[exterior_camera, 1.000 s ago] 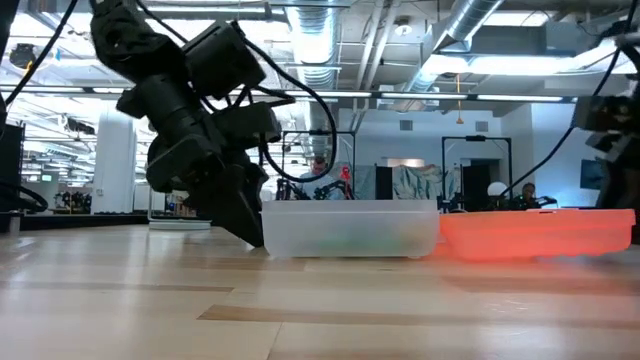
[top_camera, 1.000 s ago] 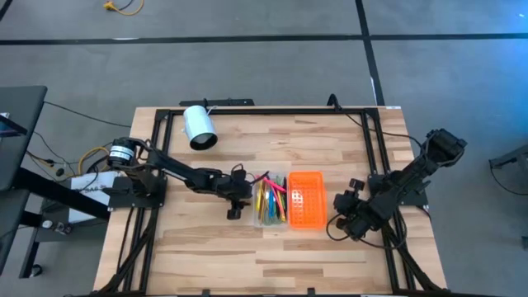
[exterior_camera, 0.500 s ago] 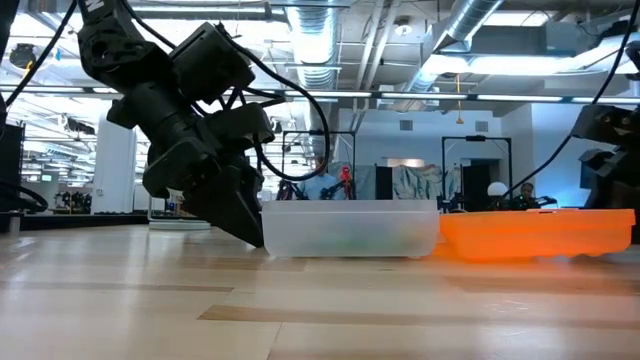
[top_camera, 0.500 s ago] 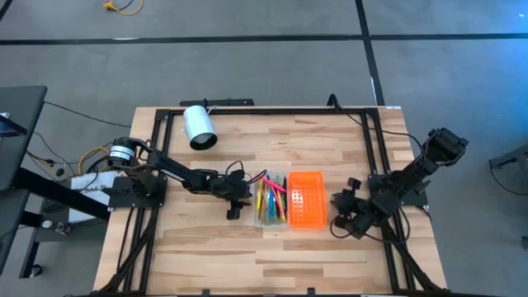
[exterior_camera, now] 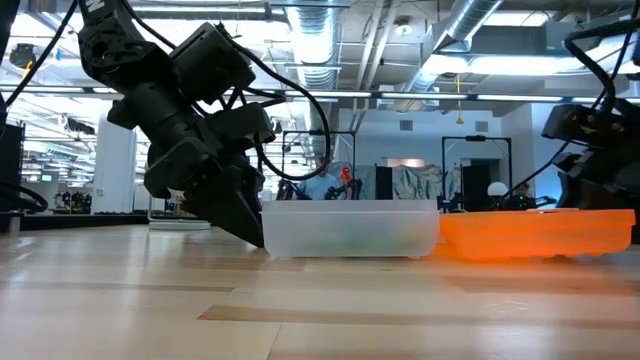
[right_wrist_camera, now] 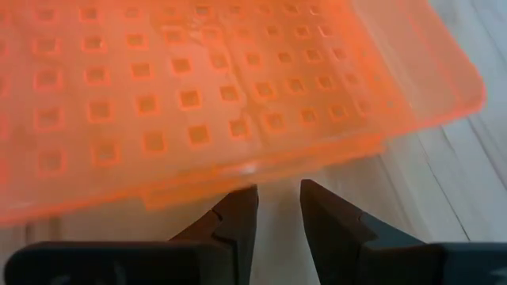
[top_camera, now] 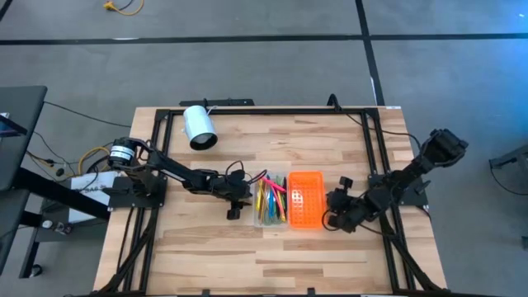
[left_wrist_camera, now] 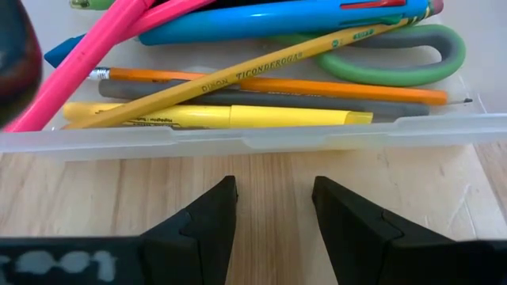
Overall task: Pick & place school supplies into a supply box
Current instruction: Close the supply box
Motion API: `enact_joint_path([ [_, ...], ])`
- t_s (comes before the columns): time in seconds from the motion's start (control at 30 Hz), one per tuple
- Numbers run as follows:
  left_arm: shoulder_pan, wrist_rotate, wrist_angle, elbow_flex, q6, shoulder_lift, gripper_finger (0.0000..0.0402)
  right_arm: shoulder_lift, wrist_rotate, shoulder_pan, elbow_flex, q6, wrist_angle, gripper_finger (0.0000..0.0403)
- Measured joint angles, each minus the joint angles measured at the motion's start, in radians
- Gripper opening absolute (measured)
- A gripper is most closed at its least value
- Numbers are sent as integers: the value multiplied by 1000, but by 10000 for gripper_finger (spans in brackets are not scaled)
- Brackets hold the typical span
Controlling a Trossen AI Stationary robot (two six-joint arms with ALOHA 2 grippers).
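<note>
The supply box (top_camera: 271,202) lies open mid-counter (top_camera: 206,256): a clear base (left_wrist_camera: 253,138) crammed with pens and pencils (left_wrist_camera: 238,117), yellow, pink, blue, orange, plus green-handled scissors (left_wrist_camera: 396,63), and a bright orange lid (top_camera: 305,200) patterned with small squares. The left gripper (left_wrist_camera: 273,210) and right gripper (right_wrist_camera: 277,210) flank it, fingers slightly spread, empty.

A robotics lab or industrial workspace: exposed silver ducts (exterior_camera: 480,30) across the top of the low view, metal frames (exterior_camera: 476,170) mid-background, concrete floor (top_camera: 247,66) around the wooden worktop (top_camera: 247,256).
</note>
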Motion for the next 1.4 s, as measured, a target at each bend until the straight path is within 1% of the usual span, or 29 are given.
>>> enact_joint_path([
  [0.1, 0, 0, 0, 0, 0, 0, 161, 0, -4, -18, 0, -33, 28, 97],
  [0.53, 1, 1, 0, 1, 0, 0, 161, 0, 5, -30, 2, -36, 31, 98],
  [0.73, 1, 0, 2, 1, 0, 0, 161, 2, 29, -32, 44, -85, 10, 98],
  [0.83, 1, 0, 7, 1, 0, 0, 161, 2, 34, -36, 72, -111, -23, 98],
  [1.0, 0, -4, 13, 0, -2, 0, 161, 1, 33, -53, 108, -113, -80, 98],
  [1.33, -1, -4, 13, 0, -12, 0, 161, 0, 45, -52, 209, -117, -222, 98],
  [1.4, -1, -4, 13, 0, -12, 0, 161, 0, 48, -52, 229, -137, -230, 98],
])
